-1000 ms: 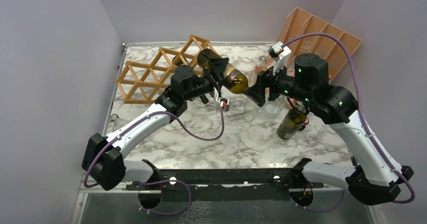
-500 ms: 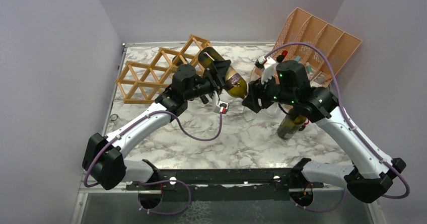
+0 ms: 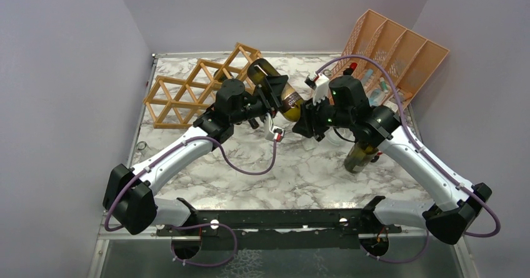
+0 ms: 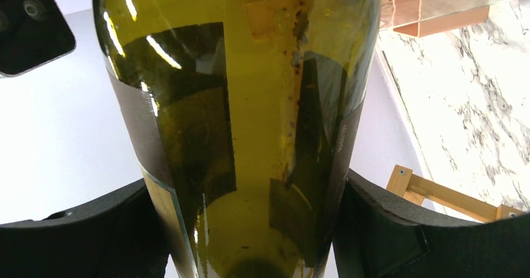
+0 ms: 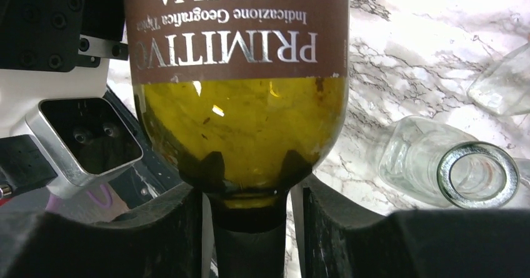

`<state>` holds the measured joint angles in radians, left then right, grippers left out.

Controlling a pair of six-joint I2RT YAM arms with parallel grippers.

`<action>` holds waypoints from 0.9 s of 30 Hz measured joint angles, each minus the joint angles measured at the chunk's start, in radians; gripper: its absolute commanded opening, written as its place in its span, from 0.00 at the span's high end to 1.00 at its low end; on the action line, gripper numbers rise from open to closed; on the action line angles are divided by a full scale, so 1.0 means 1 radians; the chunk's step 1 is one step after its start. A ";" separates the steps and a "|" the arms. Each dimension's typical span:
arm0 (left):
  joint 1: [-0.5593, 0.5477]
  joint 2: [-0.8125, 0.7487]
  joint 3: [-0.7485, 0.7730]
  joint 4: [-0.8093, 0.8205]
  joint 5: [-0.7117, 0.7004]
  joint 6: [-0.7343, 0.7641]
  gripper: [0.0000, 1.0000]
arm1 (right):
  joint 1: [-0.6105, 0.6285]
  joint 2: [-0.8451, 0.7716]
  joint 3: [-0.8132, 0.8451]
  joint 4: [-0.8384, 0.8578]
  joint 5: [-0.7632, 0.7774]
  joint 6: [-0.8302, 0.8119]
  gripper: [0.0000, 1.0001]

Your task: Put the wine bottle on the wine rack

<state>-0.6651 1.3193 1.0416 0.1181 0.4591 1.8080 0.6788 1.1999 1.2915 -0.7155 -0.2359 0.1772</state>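
Pale lilac walls point(image 3: 69, 72) close the space on three sides, and the white surface point(image 3: 300, 172) has grey marble veins. The wine rack point(image 3: 187, 90) lies on it behind and to the left of the left pincer point(image 4: 250, 222). One of its cells already holds a dark bottle. A peach slotted organizer point(image 3: 400, 47) leans in the corner behind the right pincer point(image 5: 250, 215), and the small things inside it are too blurred to name.

The wine bottle point(image 3: 278, 87) is in the air between the two pincers. It is tilted, with its base toward the right end of the rack. I cannot tell if the base touches the wood. The left pincer is clamped on the green body of the bottle, one black finger point(image 4: 387, 228) pressed on each side. The right pincer stands around the dark neck, and a thin bright strip shows between the neck and each finger point(image 5: 156, 234), so its jaws are apart and not pressing. The mouth of the bottle is hidden between those fingers.

A second green bottle point(image 3: 360, 156) stands below the right arm, half covered by it. Clear glass bottles point(image 5: 450, 165) lie on the surface just right of the right pincer, and one is cut off by the edge of the wrist view.
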 measured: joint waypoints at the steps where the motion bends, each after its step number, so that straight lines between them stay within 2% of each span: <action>1: 0.000 0.000 0.000 -0.001 -0.001 0.000 1.00 | 0.000 0.000 -0.002 0.005 -0.003 0.004 0.60; 6: 0.001 0.001 0.000 -0.008 -0.022 0.004 1.00 | 0.001 0.008 -0.006 0.015 -0.010 0.015 0.97; 7: 0.001 0.001 0.000 -0.010 -0.025 0.003 1.00 | 0.001 0.011 -0.006 0.015 -0.010 0.013 0.99; 8: 0.001 0.001 0.000 -0.013 -0.028 0.003 0.92 | 0.001 0.013 -0.006 0.015 -0.010 0.014 0.99; 9: 0.001 0.001 0.000 -0.015 -0.030 0.003 0.73 | 0.001 0.014 -0.006 0.016 -0.009 0.014 0.99; 11: 0.001 0.001 0.000 -0.017 -0.031 -0.006 0.07 | 0.001 0.014 -0.006 0.016 -0.008 0.016 0.99; 12: 0.001 0.001 0.000 -0.017 -0.031 -0.012 0.02 | 0.001 0.014 -0.006 0.017 -0.008 0.016 0.99; 22: -0.014 -0.011 0.009 0.029 -0.022 -0.149 0.01 | 0.003 -0.034 -0.025 0.037 0.082 0.058 0.99; 27: -0.016 -0.025 0.087 -0.044 -0.030 -0.336 0.01 | 0.003 -0.035 -0.005 0.058 0.146 0.092 0.99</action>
<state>-0.6807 1.2942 1.1286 0.0742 0.4294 1.4719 0.6815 1.1652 1.2865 -0.6575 -0.0895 0.2687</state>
